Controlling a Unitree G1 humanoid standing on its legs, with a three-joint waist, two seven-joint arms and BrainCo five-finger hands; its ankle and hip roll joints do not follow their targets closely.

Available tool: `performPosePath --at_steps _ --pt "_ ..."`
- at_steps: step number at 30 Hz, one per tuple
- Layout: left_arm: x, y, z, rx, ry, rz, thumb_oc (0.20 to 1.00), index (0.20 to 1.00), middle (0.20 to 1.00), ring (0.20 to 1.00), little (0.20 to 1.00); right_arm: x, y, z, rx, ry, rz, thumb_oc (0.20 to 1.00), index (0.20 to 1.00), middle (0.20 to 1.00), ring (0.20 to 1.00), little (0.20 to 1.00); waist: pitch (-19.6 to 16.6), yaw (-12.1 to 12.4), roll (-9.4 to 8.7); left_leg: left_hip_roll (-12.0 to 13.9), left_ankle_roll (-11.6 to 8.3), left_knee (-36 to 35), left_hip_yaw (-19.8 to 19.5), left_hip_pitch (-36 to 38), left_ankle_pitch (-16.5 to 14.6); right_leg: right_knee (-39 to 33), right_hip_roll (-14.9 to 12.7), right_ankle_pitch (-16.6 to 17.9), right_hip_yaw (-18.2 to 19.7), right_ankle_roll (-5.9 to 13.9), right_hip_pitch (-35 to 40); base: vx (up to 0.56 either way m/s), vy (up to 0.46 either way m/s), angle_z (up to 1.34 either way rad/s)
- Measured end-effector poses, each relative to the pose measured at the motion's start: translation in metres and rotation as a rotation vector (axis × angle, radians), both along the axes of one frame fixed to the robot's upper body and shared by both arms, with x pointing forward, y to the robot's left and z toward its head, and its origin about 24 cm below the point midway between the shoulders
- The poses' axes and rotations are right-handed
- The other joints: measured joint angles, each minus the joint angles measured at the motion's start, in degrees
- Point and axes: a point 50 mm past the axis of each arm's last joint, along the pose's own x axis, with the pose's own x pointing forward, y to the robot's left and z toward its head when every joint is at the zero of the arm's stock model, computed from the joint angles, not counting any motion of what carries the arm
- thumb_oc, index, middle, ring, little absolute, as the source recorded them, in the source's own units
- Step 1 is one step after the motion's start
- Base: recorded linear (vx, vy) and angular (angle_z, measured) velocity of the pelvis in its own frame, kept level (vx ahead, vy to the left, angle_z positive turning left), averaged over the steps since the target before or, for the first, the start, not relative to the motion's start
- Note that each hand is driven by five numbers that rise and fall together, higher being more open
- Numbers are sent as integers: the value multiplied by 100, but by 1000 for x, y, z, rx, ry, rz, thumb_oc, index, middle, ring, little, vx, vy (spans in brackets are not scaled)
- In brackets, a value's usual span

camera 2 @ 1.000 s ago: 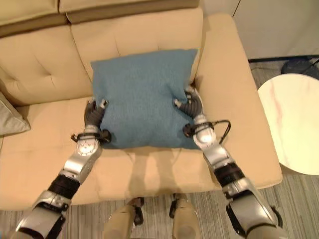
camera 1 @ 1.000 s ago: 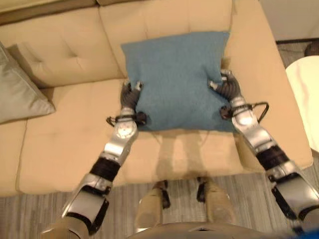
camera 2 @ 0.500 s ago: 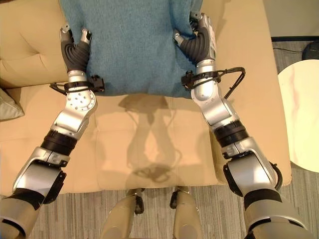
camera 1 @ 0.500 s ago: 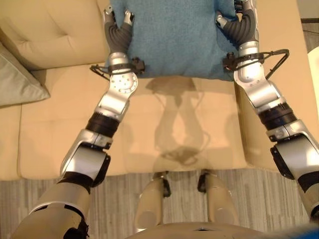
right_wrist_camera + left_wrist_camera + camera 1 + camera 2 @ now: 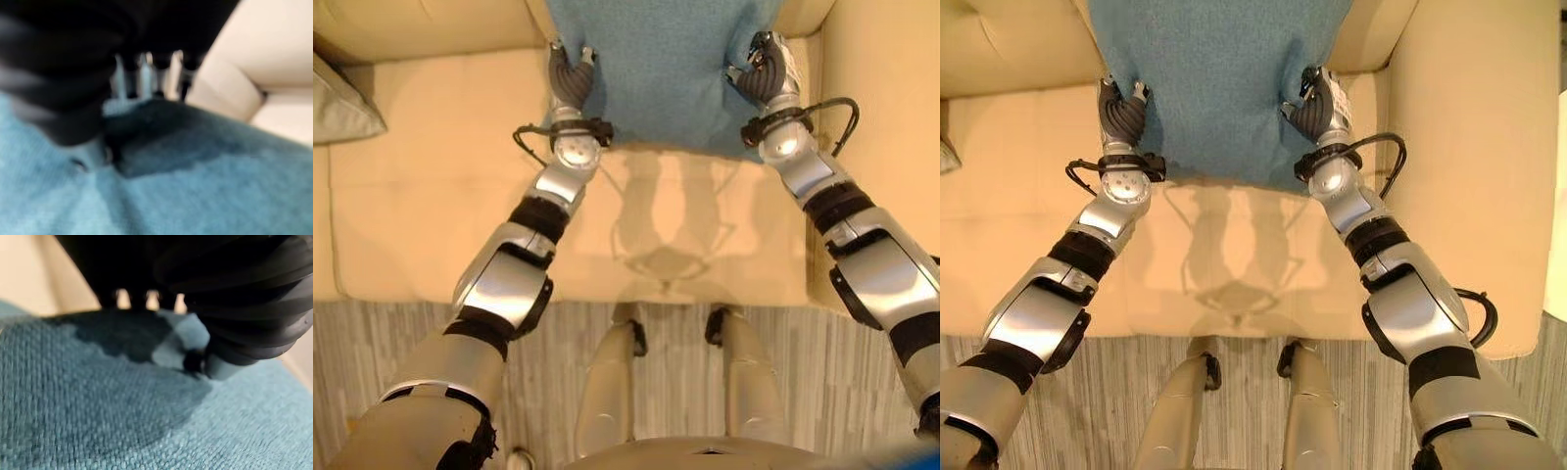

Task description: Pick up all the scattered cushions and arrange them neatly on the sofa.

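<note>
Teal woven cushion (image 5: 1219, 83) stands against the sofa (image 5: 1449, 147) backrest.

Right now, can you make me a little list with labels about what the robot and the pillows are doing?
held thing: blue cushion, gripped at its two side edges
left hand: fingers curled on the cushion's left edge
right hand: fingers curled on the cushion's right edge
where: over the tan sofa, against its backrest
other cushion: grey cushion on the sofa's left part
</note>
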Motion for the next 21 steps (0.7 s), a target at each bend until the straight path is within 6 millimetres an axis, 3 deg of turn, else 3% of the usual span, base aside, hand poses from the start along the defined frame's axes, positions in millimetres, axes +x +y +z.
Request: performPosePath --at_steps 5,6,7,8,12,17,18,19,20,21 --pt "-2 -5 6 -75 -41 -43 200 200 200 200 200 0 -4 20 -39 -33 -15 200 200 200 200 200 2 -10 -4 -23 -22 -88 -29 -267 168 529 -92 -198 30 -54 -527 0 -22 5" --pt "-2 -5 5 -79 -40 -45 401 401 401 401 401 0 -7 21 -42 -33 -23 200 200 200 200 200 3 -11 -5 -15 -24 -86 -31 -266 172 557 -90 -213 30 -63 -539 0 0 0" --pt "-2 -5 4 -83 -37 -46 956 956 956 956 956 0 -9 21 -45 -30 -24 200 200 200 200 200 3 -14 -5 -13 -24 -79 -32 -256 172 591 -92 -234 33 -68 -542 0 0 0" --pt "-2 -7 4 -85 -36 -50 1000 1000 1000 1000 1000 0 -12 22 -44 -33 -32 200 200 200 200 200 3 -13 -5 -9 -24 -78 -37 -252 172 614 -92 -249 34 -73 -546 0 0 0" --pt "-1 -18 -2 -138 -9 -89 1000 1000 1000 1000 1000 0 -14 32 -66 -45 -39 200 200 200 200 200 3 -12 -5 -27 -26 -89 -19 -292 181 692 -112 -257 81 -74 -653 13 -24 -1" --pt "-1 -18 -2 -184 -10 -103 1000 1000 1000 1000 1000 -1 -16 39 -73 -56 -44 200 200 200 200 200 3 -24 -6 -39 -16 -98 10 -350 201 727 -120 -256 122 -75 -743 6 -3 -2" --pt "-1 -16 -1 -180 -11 -106 1000 1000 1000 1000 1000 -1 -17 39 -65 -54 -44 241 241 241 241 241 3 -19 -6 -40 -15 -98 8 -351 203 727 -122 -256 119 -75 -744 0 0 0" --pt "-1 -13 0 -172 -13 -105 1000 1000 1000 1000 1000 -1 -17 39 -62 -54 -44 448 448 448 448 448 3 -14 -6 -41 -14 -98 8 -352 205 727 -123 -256 116 -75 -744 0 0 0" --pt "-1 -14 0 -170 -9 -115 1000 1000 1000 1000 1000 -1 -17 39 -57 -52 -42 746 746 746 746 746 3 -16 -6 -42 -14 -98 6 -352 206 727 -125 -256 114 -75 -744 0 0 0" --pt "0 -11 1 -175 -8 -115 1000 1000 1000 1000 1000 -1 -17 39 -56 -52 -42 802 802 802 802 802 3 -14 -6 -45 -13 -98 7 -352 208 729 -129 -256 113 -75 -744 0 0 0"
